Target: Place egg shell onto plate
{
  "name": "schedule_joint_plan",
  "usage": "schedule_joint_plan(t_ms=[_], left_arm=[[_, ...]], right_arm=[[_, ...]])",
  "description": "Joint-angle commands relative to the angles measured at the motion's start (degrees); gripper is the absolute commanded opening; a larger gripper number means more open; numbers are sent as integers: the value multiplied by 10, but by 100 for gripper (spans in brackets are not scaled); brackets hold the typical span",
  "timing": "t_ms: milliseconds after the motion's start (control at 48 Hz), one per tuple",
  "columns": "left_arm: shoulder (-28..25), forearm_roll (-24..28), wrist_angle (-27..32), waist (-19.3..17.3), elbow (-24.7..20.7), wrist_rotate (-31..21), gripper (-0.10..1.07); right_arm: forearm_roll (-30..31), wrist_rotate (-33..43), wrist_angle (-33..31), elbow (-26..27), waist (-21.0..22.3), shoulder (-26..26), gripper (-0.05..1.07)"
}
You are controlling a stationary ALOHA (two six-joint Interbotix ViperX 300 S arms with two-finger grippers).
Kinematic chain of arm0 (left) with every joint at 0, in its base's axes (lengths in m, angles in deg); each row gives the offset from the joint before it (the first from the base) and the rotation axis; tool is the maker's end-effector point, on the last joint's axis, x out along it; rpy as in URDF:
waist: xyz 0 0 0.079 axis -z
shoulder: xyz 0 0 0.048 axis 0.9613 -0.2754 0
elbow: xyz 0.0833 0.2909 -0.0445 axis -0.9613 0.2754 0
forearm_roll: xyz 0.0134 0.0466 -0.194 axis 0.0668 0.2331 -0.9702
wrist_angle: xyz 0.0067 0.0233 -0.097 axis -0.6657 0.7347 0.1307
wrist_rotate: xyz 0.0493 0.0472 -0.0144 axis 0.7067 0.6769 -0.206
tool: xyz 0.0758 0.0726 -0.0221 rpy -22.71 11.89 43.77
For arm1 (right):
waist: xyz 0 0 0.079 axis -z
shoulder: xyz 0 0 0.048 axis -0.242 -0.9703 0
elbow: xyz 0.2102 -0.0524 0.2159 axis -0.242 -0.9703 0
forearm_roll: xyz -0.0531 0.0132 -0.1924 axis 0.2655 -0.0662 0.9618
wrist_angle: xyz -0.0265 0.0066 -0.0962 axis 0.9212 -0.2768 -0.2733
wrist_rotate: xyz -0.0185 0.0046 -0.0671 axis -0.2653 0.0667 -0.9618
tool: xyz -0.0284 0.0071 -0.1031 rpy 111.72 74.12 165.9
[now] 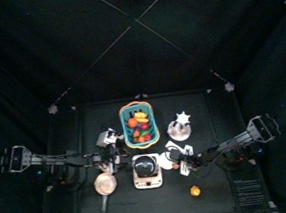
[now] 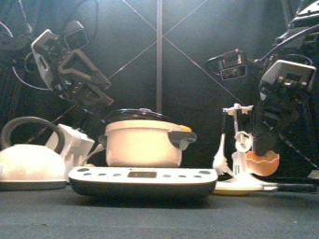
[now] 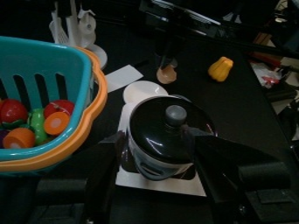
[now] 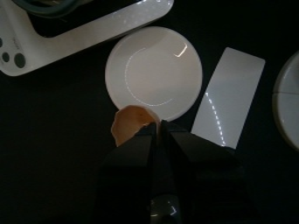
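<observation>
A tan egg shell [image 4: 129,123] is pinched at the tips of my right gripper [image 4: 153,133], just off the near rim of a small white plate [image 4: 151,70]. In the front view the shell [image 2: 258,161] hangs a little above the plate [image 2: 243,186]. The left wrist view shows the shell [image 3: 167,74] beside the plate [image 3: 143,90]. My left gripper [image 3: 163,188] is open, its jaws wide apart above a black-lidded cooker [image 3: 167,131]; it hangs high on the left in the front view [image 2: 88,89].
The cooker [image 2: 141,138] stands on a white induction hob [image 2: 144,179], with a kettle [image 2: 32,159] to its left. A teal and orange basket [image 3: 41,96] holds vegetables. A white-bladed knife [image 4: 232,92] lies beside the plate, a white stand [image 2: 237,131] behind it, and a yellow object [image 3: 221,68] nearby.
</observation>
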Motion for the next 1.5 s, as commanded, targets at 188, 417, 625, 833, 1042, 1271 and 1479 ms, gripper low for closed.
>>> schedule_joint_plan(t_ms=[188,417,625,833,1042,1271,1479], left_arm=[[2,-1,-4,-4,-6,-1,90],[2,-1,-4,-4,-6,-1,90],[2,0,-4,-4,-6,0,90],[2,0,-4,-5,-6,1,90],[2,0,-4,-5,-6,0,90],[2,-1,-4,-5,-6,1,90],[2,-1,-4,-5,-4,0,90]], right_arm=[[29,-1,7,25,30,5,56],[62,4,40,47,66,-34,57],[49,5,59,52,73,-63,59],[47,6,62,53,74,-69,65],[47,5,62,56,75,-60,70],[51,-1,62,55,75,-32,71],[72,-1,62,53,72,-17,71]])
